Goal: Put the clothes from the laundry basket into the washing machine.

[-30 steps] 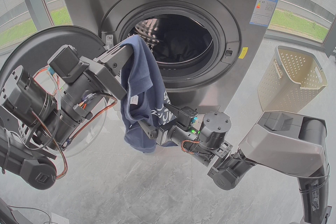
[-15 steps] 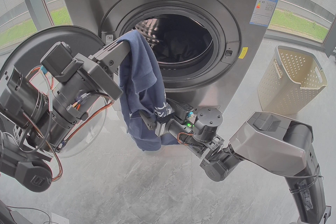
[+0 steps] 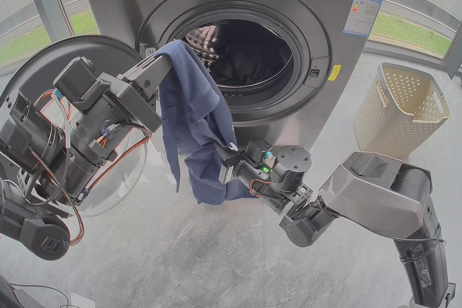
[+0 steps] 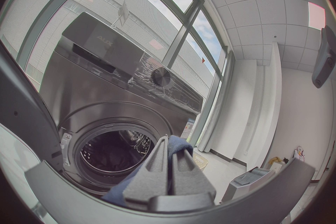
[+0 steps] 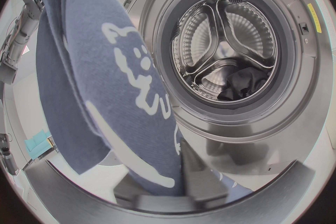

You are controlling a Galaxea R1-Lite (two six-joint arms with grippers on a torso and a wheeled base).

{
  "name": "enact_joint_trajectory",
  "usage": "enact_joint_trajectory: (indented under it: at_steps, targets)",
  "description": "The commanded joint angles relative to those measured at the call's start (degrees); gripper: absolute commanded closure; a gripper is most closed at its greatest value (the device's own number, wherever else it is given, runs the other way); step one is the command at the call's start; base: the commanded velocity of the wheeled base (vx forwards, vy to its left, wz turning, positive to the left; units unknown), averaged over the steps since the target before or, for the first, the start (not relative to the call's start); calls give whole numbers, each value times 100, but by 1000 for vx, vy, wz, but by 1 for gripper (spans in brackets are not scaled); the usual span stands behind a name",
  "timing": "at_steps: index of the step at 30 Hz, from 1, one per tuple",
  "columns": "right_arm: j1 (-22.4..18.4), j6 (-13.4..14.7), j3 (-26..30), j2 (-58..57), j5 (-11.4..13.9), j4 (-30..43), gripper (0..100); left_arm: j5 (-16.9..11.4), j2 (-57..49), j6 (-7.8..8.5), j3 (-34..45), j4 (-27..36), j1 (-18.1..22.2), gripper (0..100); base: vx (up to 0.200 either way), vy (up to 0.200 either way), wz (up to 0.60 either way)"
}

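The blue garment point(image 3: 197, 116) hung in the air just in front of the washing machine point(image 3: 288, 1), held at two places and clear of the floor point(image 3: 192, 251). Nearest to me, the right end effector point(image 3: 227, 153) was low before the machine's front panel, below the opening. Its fingers were pressed together on a fold of the cloth, which ran taut up from there while the loose hem drooped beneath. In the right wrist view the fabric, with its white print, draped over that end effector point(image 5: 168, 172) and hid one finger.

Higher up, and level with the near rim of the opening, the left end effector point(image 3: 163, 62) pinched the garment's top edge. Its two fingers were closed side by side with blue cloth bunched over the tips.

The machine's round door point(image 3: 62, 58) stood swung wide open on the left side of the machine. Inside the steel drum point(image 5: 227, 42) a dark garment point(image 5: 245, 83) lay at the bottom. A cream laundry basket point(image 3: 404, 107) stood on the floor off the machine's right side.
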Motion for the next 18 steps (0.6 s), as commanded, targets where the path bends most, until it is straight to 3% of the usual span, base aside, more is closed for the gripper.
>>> enact_joint_trajectory:
  at_steps: [1,4,8,18]
  targets:
    - [-214,-1,590,-719,2,-43,100,-18,215,-6,54,1,439,100,0,0,0]
    - [-373,-1,933,-1159,10,-52,100,-10,400,3,54,-8,721,100,0,0,0]
    - [-504,17,1267,-1748,28,-17,100,-10,541,3,116,-8,808,100,0,0,0]
    - [-478,61,1276,-2495,10,80,100,-36,1200,82,458,-16,1046,100,0,0,0]
